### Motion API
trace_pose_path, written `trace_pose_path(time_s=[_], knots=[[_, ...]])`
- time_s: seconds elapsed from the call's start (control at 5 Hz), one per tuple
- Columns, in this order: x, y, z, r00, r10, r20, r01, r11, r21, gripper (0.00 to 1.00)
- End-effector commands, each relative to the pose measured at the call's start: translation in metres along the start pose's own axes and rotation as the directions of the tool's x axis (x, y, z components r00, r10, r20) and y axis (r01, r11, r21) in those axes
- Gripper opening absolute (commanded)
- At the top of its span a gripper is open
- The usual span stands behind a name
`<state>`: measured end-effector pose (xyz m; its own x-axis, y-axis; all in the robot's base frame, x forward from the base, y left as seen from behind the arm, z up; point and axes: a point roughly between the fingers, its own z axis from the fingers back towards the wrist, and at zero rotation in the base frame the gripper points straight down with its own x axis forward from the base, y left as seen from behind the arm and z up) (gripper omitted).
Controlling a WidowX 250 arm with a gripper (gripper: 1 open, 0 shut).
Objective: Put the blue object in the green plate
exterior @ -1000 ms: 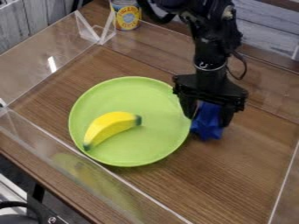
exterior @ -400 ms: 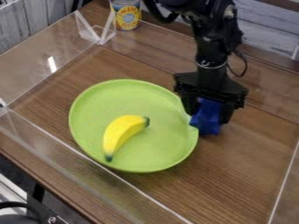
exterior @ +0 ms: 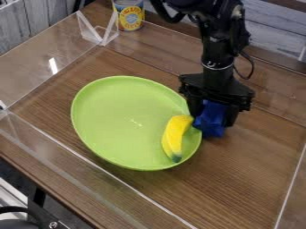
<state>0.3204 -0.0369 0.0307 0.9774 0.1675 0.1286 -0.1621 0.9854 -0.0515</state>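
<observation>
Banana has slid from the plate's middle to its right edge; arm and block have barely shifted.

Camera view: one yellow banana (exterior: 177, 138), smooth and curved, now lies along the right rim of the one green plate (exterior: 114, 112), just beside the blue object (exterior: 212, 119); a second ago it lay left of centre. The plate is round, glossy lime plastic with a shallow raised rim, sitting on a brown wood-grain table (exterior: 245, 188) enclosed by clear walls. One black gripper (exterior: 216, 105) points straight down, its jaws clamped on the blue object, a deep-blue matte block held just outside the plate's right rim. One yellow-labelled can (exterior: 129, 15) stands at the far edge.
</observation>
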Motion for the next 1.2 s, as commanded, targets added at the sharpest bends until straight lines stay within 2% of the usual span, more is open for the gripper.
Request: trace_pose_path(time_s=[0.0,1.0], knots=[[0.008,0.006,0.012,1.0,-0.006,0.026,0.006,1.0,0.009,0.0],[0.009,0.016,0.033,0.998,-0.066,-0.009,0.067,0.996,0.058,0.0]])
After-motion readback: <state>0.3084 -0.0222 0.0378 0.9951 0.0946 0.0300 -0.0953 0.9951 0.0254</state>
